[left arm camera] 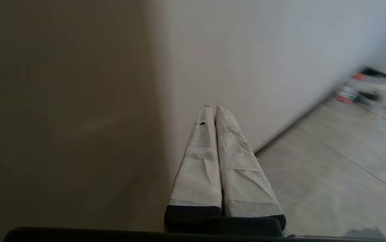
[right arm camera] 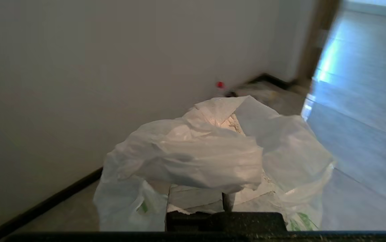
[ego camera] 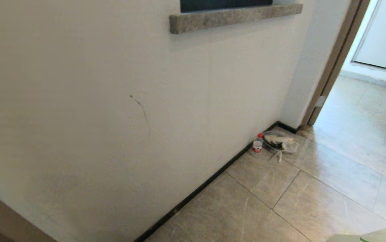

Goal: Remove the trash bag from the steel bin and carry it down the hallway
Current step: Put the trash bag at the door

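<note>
We list one trash bag [right arm camera: 193,158], white with green print, draped over our right gripper [right arm camera: 226,198], whose jaws are clenched on it. Our left gripper [left arm camera: 212,107] hangs near the white wall [ego camera: 95,101], jaws pressed together on nothing. On the hallway floor [ego camera: 314,201], by the baseboard [ego camera: 193,195]: one red-capped bottle [ego camera: 257,143] and one see-through bag [ego camera: 280,143].
</note>
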{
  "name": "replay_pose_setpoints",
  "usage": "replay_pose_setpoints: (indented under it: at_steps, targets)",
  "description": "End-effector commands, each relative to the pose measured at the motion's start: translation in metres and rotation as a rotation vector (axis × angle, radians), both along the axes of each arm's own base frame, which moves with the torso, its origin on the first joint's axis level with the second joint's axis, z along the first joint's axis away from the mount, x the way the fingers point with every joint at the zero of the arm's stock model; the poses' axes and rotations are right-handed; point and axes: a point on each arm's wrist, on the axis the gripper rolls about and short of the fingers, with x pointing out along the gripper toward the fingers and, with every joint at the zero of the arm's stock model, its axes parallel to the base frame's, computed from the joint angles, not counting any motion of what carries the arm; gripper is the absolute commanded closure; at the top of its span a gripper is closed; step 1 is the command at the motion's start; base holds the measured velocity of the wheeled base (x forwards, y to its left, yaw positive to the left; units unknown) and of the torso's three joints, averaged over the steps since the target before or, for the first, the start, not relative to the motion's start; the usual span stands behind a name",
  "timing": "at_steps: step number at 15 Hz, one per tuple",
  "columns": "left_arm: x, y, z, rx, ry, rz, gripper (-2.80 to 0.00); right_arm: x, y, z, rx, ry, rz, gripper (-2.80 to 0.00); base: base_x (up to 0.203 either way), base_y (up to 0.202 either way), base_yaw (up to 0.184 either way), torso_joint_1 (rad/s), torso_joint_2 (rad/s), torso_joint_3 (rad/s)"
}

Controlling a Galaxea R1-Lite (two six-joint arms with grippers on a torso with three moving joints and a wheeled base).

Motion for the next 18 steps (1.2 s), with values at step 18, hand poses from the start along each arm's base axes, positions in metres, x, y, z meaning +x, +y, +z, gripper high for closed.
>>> replay_pose_setpoints:
  at_steps: [18]
  targets:
    - [0.0001,0.0,-0.0004,-0.006,0.001,0.0,0.0,0.0033,0.0,-0.0109,0.003,0.038,0.0,0.0,0.0,-0.004,0.086,0.001,0.0,-0.024]
